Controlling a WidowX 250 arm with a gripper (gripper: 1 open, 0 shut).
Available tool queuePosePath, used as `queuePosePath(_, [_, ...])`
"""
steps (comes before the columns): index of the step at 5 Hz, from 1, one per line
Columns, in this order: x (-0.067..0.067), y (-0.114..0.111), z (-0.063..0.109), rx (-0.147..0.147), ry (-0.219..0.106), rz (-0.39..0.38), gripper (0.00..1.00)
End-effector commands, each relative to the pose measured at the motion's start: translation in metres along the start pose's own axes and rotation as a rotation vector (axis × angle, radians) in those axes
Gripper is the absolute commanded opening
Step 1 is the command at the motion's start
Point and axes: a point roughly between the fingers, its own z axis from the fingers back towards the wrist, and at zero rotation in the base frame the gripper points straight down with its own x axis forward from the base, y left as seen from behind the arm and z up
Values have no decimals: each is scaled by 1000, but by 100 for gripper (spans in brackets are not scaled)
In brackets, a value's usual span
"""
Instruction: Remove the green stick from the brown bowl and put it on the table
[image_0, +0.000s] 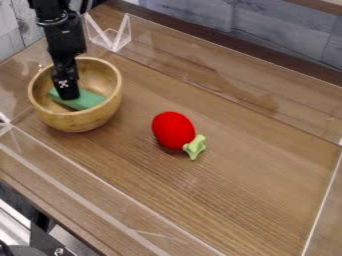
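A brown wooden bowl (94, 115) stands at the left of the table. Inside it lies the green stick (83, 101), flat on the bowl's bottom. My black gripper (66, 90) reaches straight down into the bowl, its fingers at the stick's left end. The fingers look spread around that end, but the tips are dark and close together in this view, and I cannot see whether they touch the stick. The stick rests on the bowl's floor, not lifted.
A red strawberry-like toy (173, 130) with a green leaf lies right of the bowl, mid-table. Clear plastic walls (227, 55) ring the wooden table (241, 190). A tiled wall stands behind.
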Motion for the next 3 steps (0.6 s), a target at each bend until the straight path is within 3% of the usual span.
queuePosePath(1, [-11,9,6,25,-9,6,100])
queuePosePath(2, [-22,14,2,19,-13,-34,100])
queuePosePath(3, [-29,15,-7,16,-13,-14,0])
